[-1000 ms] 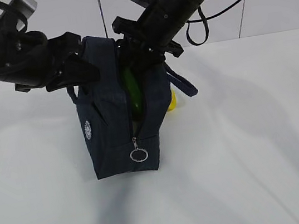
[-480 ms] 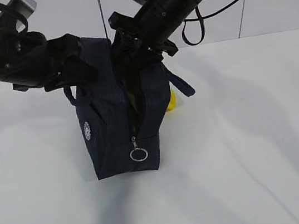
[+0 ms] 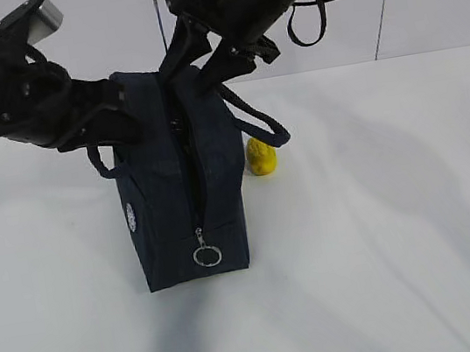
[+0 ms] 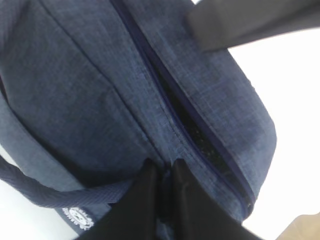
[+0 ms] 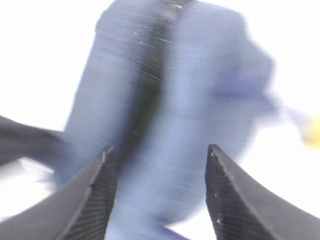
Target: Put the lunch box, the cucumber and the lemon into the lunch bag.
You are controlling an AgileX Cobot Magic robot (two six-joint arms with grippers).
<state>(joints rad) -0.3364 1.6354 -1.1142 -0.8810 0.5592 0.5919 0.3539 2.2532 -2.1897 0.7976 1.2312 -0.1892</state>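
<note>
The dark navy lunch bag point(image 3: 176, 194) stands upright on the white table, its top zipper open and a silver ring pull point(image 3: 207, 255) hanging at the near end. My left gripper point(image 3: 122, 113) is shut on the fabric of the bag's top left edge; in the left wrist view its closed jaws point(image 4: 162, 172) pinch the cloth beside the open zipper. My right gripper point(image 3: 198, 65) hovers just above the bag's mouth, open and empty point(image 5: 160, 152). The yellow lemon point(image 3: 260, 156) lies on the table right of the bag, also in the right wrist view point(image 5: 312, 131). The cucumber and the lunch box are hidden.
A loop handle point(image 3: 258, 124) hangs off the bag's right side toward the lemon. Both black arms cross over the bag from the upper left and upper right. A black cable point(image 3: 311, 32) dangles from the right arm. White table point(image 3: 402, 231) spreads to the right and front.
A second ago the cucumber showed in the bag's mouth under my right gripper. It has since dropped out of sight, the right gripper has opened and risen, and the bag shifted left, uncovering the lemon.
</note>
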